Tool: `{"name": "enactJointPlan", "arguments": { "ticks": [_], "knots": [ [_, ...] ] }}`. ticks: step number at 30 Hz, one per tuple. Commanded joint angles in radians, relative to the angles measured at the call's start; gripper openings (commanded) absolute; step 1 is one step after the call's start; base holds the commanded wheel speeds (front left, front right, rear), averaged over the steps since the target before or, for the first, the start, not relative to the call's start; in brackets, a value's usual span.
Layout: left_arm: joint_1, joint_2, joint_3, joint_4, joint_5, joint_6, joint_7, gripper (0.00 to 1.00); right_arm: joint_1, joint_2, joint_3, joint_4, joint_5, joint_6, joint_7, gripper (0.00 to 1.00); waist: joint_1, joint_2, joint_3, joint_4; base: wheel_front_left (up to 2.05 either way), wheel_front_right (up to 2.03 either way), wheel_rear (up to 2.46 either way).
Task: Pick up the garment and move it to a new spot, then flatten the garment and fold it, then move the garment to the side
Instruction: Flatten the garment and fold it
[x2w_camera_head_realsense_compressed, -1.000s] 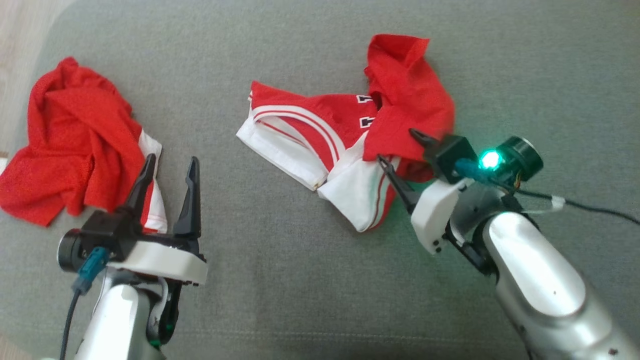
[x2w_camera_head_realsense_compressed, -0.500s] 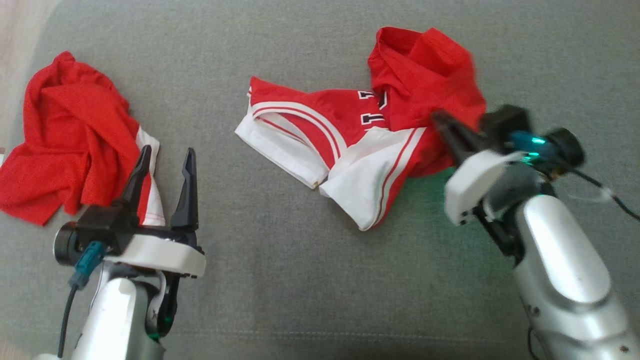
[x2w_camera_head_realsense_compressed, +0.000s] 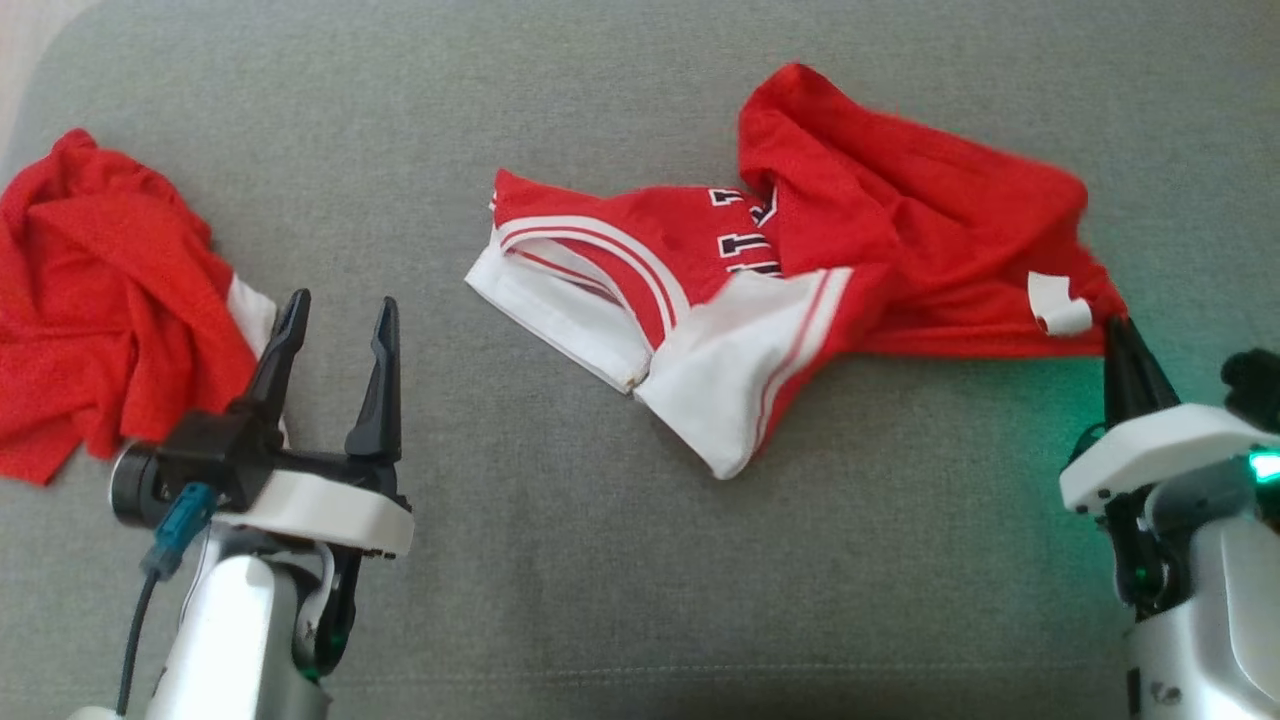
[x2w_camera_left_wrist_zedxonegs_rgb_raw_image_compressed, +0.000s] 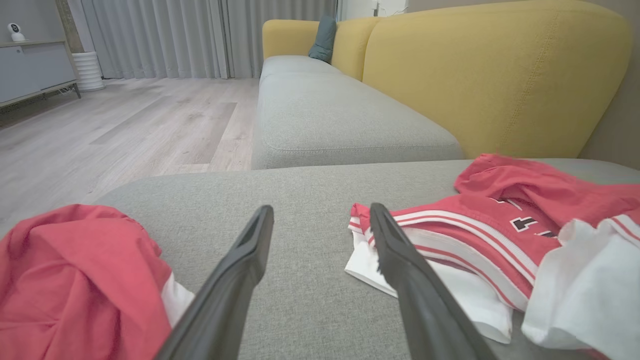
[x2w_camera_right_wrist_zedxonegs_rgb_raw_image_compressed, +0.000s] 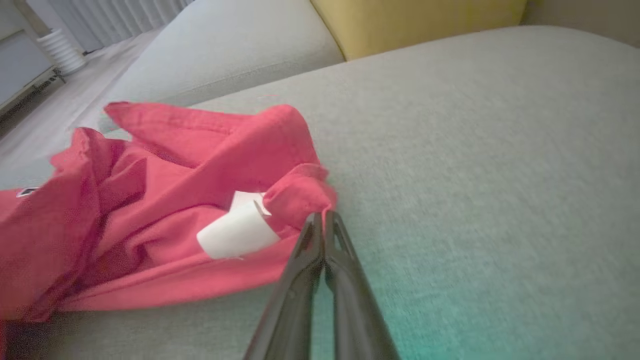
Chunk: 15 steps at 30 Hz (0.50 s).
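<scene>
grey cushion (x2w_camera_head_realsense_compressed: 600, 560) | right gripper (x2w_camera_head_realsense_compressed: 1116, 332) lower right, clamped closed on garment (x2w_camera_head_realsense_compressed: 900, 250) corner | left gripper (x2w_camera_head_realsense_compressed: 335, 318) lower left, spread wide, empty

Black-and-white block characters (x2w_camera_head_realsense_compressed: 742, 240) on red garment (x2w_camera_head_realsense_compressed: 900, 230) (partly folded under). One reads like a 1; rest illegible.

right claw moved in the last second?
Yes. The right claw, shut on the red edge of the jersey, went toward the head view's right, away from the white striped corner, which stayed put.
</scene>
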Motion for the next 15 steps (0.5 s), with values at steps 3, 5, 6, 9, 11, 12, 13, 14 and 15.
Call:
{"name": "enactJointPlan", "arguments": {
  "ticks": [3,5,6,9,11,12,13,14,15],
  "knots": [
    [-0.039,0.007,0.043,-0.029,0.01,-0.005,-0.012,1.0,-0.019,-0.001,0.0,0.009,0.001,-0.001,-0.036,1.0,0.0,0.0,0.002,-0.008,0.0,0.0,0.0],
    [-0.039,0.007,0.044,-0.028,0.011,-0.007,-0.012,1.0,-0.023,-0.001,-0.004,0.027,0.0,-0.001,-0.063,1.0,0.0,0.0,0.0,-0.012,0.0,0.0,0.0],
    [-0.038,0.006,0.045,-0.027,0.012,-0.007,-0.012,1.0,-0.023,-0.001,-0.002,0.03,0.001,-0.001,-0.08,1.0,0.0,0.0,-0.001,-0.013,0.0,0.0,0.0],
    [-0.033,0.004,0.047,-0.026,0.014,-0.008,-0.012,1.0,-0.016,-0.001,0.032,0.0,-0.001,-0.001,-0.153,1.0,0.0,0.0,-0.007,-0.016,0.0,0.0,0.0],
    [-0.027,0.003,0.048,-0.025,0.015,-0.009,-0.012,1.0,-0.005,-0.001,0.062,-0.033,-0.019,-0.001,-0.19,1.0,0.0,0.0,-0.015,-0.017,0.0,0.0,0.0],
    [-0.023,0.003,0.049,-0.025,0.015,-0.009,-0.012,1.0,0.001,-0.001,0.079,-0.055,-0.031,-0.001,-0.203,1.0,0.0,0.0,-0.018,-0.018,0.0,0.0,0.0],
    [-0.02,0.002,0.05,-0.025,0.016,-0.009,-0.012,1.0,0.009,-0.001,0.097,-0.078,-0.043,-0.001,-0.211,1.0,0.0,0.0,-0.024,-0.018,0.0,0.0,0.0],
    [-0.016,0.002,0.051,-0.024,0.017,-0.009,-0.012,1.0,0.017,-0.001,0.115,-0.103,-0.058,-0.001,-0.216,1.0,0.0,0.0,-0.03,-0.019,0.0,0.0,0.0],
    [-0.011,0.002,0.053,-0.025,0.017,-0.008,-0.012,1.0,0.026,-0.001,0.134,-0.128,-0.066,-0.001,-0.218,1.0,0.0,0.0,-0.036,-0.02,0.0,0.0,0.0]
  ]
}}
